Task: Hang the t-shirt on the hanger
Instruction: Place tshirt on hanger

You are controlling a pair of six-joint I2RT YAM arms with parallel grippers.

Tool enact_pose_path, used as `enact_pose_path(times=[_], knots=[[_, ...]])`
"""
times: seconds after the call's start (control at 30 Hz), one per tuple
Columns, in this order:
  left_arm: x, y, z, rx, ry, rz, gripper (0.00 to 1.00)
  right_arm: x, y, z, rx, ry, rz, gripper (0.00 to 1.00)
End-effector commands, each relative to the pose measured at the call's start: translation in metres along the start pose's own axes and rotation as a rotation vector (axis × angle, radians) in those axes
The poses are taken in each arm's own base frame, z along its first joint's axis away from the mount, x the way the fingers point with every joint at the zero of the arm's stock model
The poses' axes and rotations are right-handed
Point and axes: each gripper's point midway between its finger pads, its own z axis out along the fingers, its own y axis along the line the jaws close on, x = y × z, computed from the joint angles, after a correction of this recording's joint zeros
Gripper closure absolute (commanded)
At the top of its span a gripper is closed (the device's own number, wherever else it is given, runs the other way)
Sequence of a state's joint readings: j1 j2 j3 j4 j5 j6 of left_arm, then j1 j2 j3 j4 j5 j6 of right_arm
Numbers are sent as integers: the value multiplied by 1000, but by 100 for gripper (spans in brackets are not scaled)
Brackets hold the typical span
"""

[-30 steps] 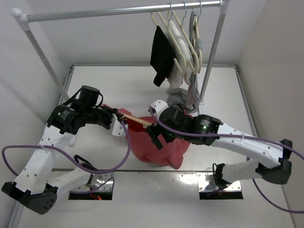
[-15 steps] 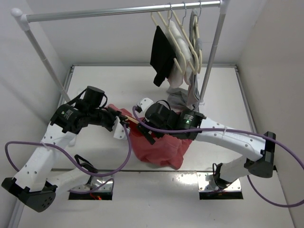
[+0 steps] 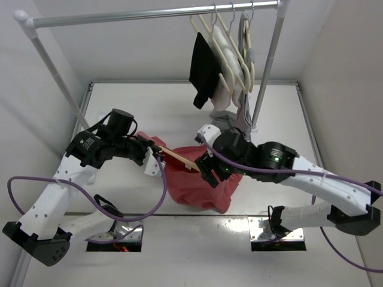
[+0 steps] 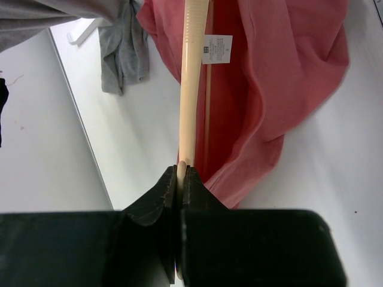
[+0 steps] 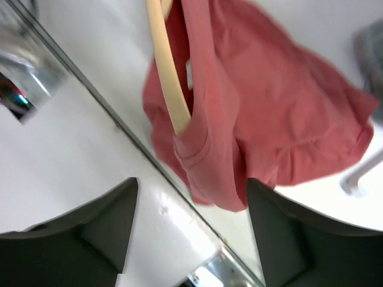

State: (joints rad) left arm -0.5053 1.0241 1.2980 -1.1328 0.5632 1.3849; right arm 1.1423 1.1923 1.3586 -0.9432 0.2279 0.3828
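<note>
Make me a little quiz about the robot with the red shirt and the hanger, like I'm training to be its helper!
1. True or false: the left tool is clamped on one end of the hanger.
2. Pick one: what colour is the t-shirt that the hanger reaches over? A) blue B) faded red C) green
3. Fill in the gap: the right tool is ____ (open or shut), with nothing held between its fingers.

Key: 1 true. 2 B. 3 open.
</note>
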Motion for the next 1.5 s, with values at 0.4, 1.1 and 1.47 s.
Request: enact_pose_path(times=[0.4, 1.1, 1.47], knots=[[-26, 17, -4, -58, -104, 72, 100, 13, -13, 75, 138, 45, -69, 70], [-27, 14, -5, -70, -109, 21, 100, -26, 27, 93, -19, -87, -3, 88], [-43, 20, -9, -80, -181, -4, 100, -35, 25, 98, 3, -72, 25, 100]])
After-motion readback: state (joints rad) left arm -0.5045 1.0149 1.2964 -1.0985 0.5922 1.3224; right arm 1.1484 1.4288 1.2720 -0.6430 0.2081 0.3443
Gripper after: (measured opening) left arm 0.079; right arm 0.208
